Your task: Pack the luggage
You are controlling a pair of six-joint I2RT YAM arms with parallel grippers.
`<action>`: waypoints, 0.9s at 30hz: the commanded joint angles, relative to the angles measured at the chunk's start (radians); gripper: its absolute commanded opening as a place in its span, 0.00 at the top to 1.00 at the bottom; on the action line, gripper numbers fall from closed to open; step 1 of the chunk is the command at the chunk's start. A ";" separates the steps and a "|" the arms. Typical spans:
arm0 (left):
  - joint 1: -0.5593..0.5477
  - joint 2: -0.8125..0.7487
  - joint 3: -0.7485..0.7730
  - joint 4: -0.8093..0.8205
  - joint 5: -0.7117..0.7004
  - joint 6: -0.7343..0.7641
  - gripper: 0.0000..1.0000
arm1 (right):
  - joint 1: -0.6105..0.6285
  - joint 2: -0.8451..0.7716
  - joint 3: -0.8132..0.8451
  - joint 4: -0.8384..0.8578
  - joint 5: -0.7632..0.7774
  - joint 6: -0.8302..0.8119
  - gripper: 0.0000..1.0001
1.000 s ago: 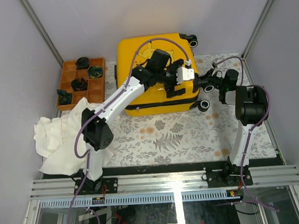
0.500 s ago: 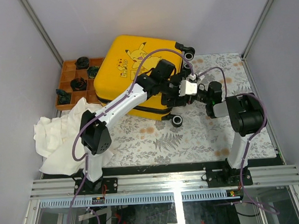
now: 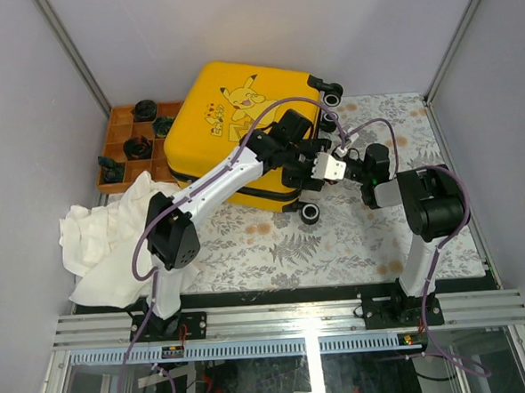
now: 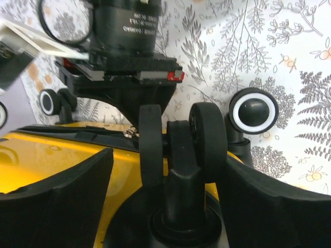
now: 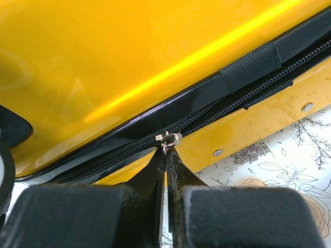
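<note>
The yellow luggage lies closed and slanted on the mat, Pikachu print up. My left gripper reaches over its right end. In the left wrist view the left gripper stands open round a black twin wheel; the right finger is against the wheel and a gap shows beside the left finger. My right gripper is at the same end. In the right wrist view the right gripper is shut on the silver zipper pull of the black zipper.
An orange compartment tray with dark items stands at the back left, touching the luggage. A crumpled white cloth lies near the left arm's base. Another white-rimmed wheel rests on the floral mat. Walls close both sides.
The luggage has swung round from square-on to slanted, its printed face still up. Both grippers moved nearer with it, the right one also to the left. The left jaws have narrowed round the wheel.
</note>
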 commanded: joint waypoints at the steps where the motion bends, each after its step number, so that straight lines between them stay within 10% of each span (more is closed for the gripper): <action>1: -0.009 0.032 0.036 -0.057 -0.079 0.055 0.29 | 0.015 -0.069 0.026 0.016 0.011 -0.054 1.00; 11: -0.041 -0.061 -0.072 -0.170 -0.022 0.253 0.98 | -0.082 -0.062 0.095 -0.054 0.063 -0.091 1.00; 27: -0.029 -0.141 -0.125 -0.543 0.004 0.371 1.00 | -0.343 0.063 0.273 -0.116 0.198 -0.175 1.00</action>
